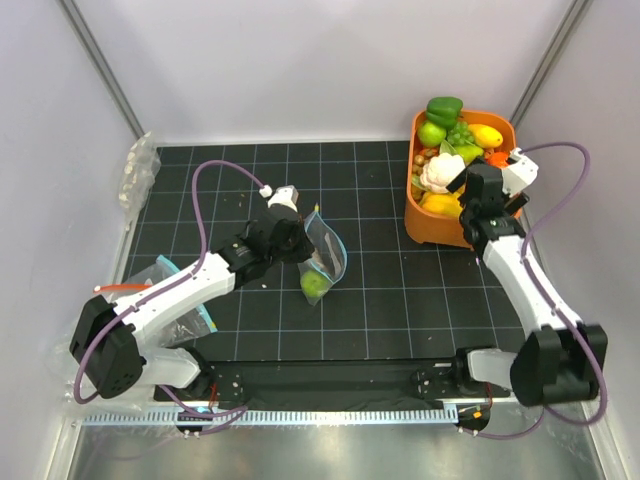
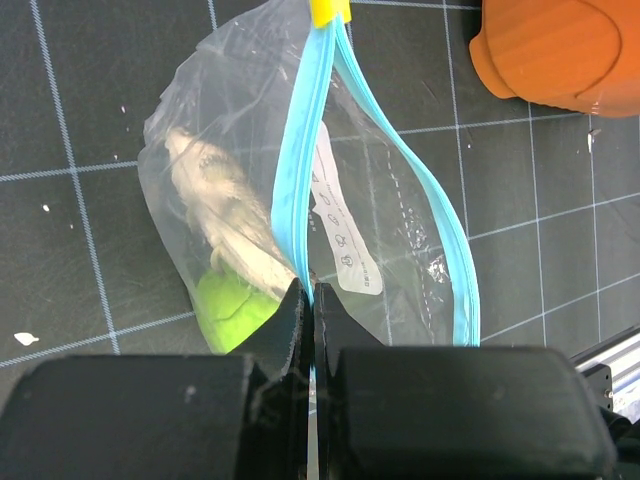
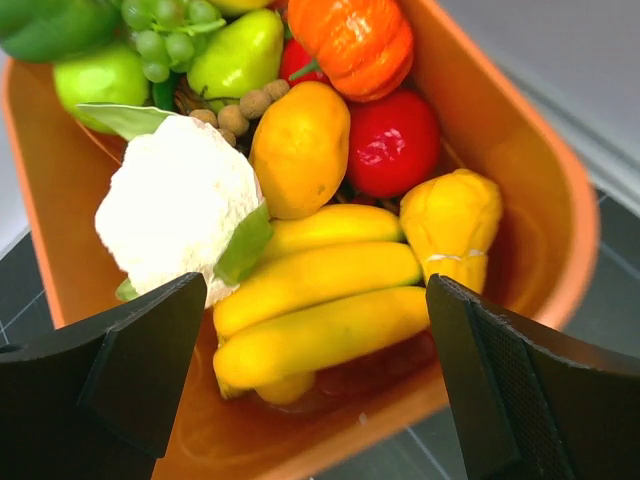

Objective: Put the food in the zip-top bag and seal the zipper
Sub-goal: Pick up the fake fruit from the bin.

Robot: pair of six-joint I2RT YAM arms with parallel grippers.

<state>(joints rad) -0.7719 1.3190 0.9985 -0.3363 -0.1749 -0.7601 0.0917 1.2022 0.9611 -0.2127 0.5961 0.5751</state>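
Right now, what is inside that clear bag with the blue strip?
A lime-green fruit sits in the bag, a whitish crumpled piece partly over it. The left claw pinching the blue strip covers the fruit's near side.

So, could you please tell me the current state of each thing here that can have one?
zip-top bag: mouth open, held by one edge.
zipper: unsealed, its two strips spread apart.
lime-green fruit: inside the bag.
left gripper: shut on one strip of the zipper.
right gripper: open, holding nothing, above the orange bin.
orange bin: heaped full.
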